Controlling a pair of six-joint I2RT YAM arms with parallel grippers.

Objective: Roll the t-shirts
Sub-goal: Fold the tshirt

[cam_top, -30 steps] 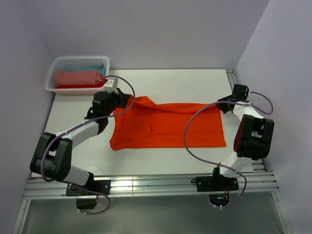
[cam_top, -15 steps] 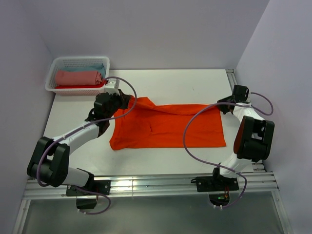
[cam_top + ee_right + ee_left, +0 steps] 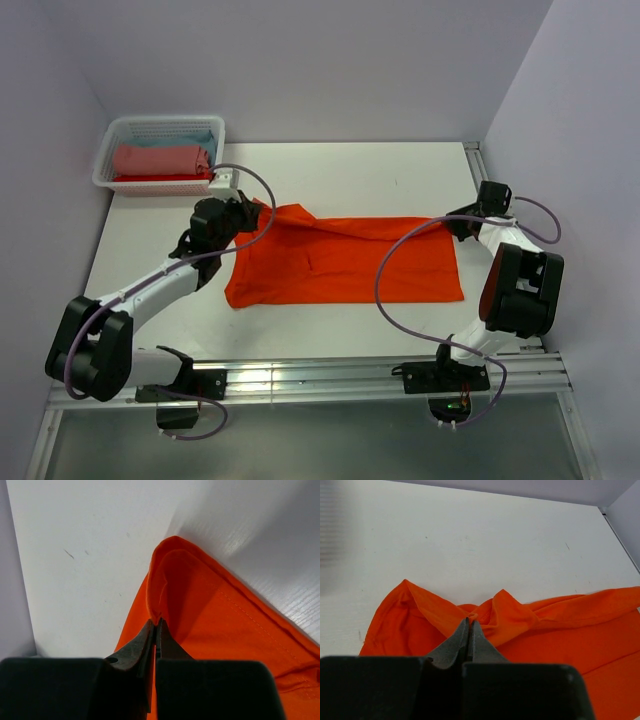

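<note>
A white table [image 3: 340,170] is boxed in by pale lilac walls [image 3: 330,60] on three sides. An orange shirt [image 3: 340,265] lies spread across the middle of the table, mostly flat, with its far edge drawn up into a taut ridge. Off the shirt's far-left corner stands a white basket [image 3: 108,160]. It holds a salmon-pink roll [image 3: 160,158], with a red one [image 3: 150,179] under it and light blue cloth [image 3: 195,138] behind. Nearer than the shirt, a metal rail [image 3: 300,375] carries both arm bases.

The left arm rises from its base to a high elbow, then reaches over to the shirt's far-left corner. The left gripper [image 3: 262,213] has its jaws pressed together on a bunched fold of orange cloth. Its wrist view shows the fabric puckering up at the fingertips [image 3: 470,622].

The right arm folds upward beside the shirt's right edge and bends back to the far-right corner. There the right gripper [image 3: 452,224] is clamped on the hem, and its wrist view shows the corner curling up over the closed tips [image 3: 156,622]. A purple cable [image 3: 385,270] loops over the shirt's right half.
</note>
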